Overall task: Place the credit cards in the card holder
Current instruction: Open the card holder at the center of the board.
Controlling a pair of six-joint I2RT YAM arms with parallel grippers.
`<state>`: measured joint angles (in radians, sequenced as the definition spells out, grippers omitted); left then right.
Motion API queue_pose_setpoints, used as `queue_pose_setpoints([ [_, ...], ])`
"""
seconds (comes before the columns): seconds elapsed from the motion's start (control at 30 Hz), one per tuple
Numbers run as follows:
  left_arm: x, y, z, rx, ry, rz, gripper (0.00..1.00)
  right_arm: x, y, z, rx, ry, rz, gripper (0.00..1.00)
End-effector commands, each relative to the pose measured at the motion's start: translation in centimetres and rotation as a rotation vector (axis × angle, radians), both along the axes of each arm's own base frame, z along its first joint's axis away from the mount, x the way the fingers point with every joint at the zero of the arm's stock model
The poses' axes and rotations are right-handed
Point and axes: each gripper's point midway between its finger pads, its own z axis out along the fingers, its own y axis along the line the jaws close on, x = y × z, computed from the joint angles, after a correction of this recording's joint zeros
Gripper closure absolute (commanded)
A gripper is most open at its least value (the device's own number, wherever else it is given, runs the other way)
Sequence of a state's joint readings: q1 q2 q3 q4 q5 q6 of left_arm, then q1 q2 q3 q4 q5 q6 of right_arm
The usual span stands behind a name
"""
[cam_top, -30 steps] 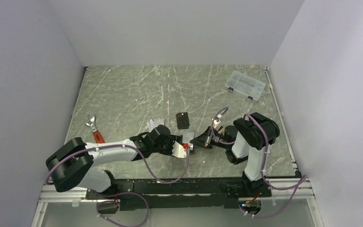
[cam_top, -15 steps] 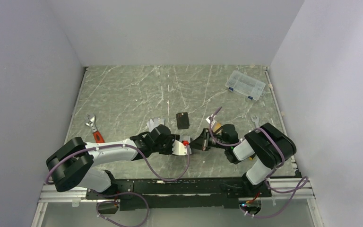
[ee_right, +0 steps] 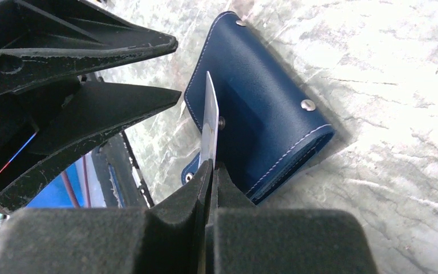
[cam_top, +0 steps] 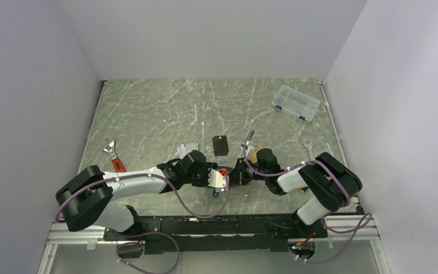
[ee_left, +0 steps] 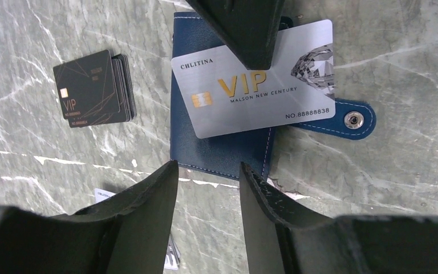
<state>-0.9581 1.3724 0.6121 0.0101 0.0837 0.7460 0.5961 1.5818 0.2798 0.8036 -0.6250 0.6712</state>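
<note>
The navy-blue card holder [ee_left: 222,140] lies closed on the marble table, its snap tab [ee_left: 348,120] sticking out to the front. My right gripper [ee_right: 212,165] is shut on a silver VIP credit card [ee_left: 262,94], seen edge-on in the right wrist view [ee_right: 209,114]. It holds the card just over the holder [ee_right: 262,120]. My left gripper [ee_left: 205,169] is open and empty, just short of the holder's near edge. In the top view both grippers, left [cam_top: 219,180] and right [cam_top: 238,171], meet at the table's front centre and hide most of the holder. More silver-grey cards [cam_top: 187,149] lie behind the left gripper.
A stack of black VIP cards [ee_left: 91,88] lies behind the holder and shows in the top view [cam_top: 221,145]. A red-handled wrench [cam_top: 114,157] lies at the left. A clear plastic box [cam_top: 296,103] stands far right, with a small spanner [cam_top: 308,146] nearer.
My right gripper has moved a little toward the front with the silver card, close against the left gripper. The left arm has barely moved.
</note>
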Motion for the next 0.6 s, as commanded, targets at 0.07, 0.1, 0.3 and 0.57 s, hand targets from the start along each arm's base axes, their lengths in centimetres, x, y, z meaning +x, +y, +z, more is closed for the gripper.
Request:
queue_pose_setpoints([
  [0.07, -0.7, -0.6, 0.5, -0.001, -0.028, -0.095, 0.48, 0.7, -1.5, -0.6, -0.138, -0.099, -0.091, 1.0],
  [0.1, -0.8, -0.5, 0.3, 0.008, -0.032, -0.1, 0.48, 0.7, -1.6, -0.3, -0.142, -0.112, -0.098, 1.0],
  [0.3, -1.5, -0.1, -0.5, 0.04, -0.003, -0.111, 0.46, 0.2, -1.1, 1.3, -0.143, -0.181, -0.112, 1.0],
  [0.57, -1.8, -0.7, -0.9, 0.062, -0.026, -0.145, 0.48, -0.5, -0.3, 1.0, -0.183, -0.189, -0.087, 1.0],
])
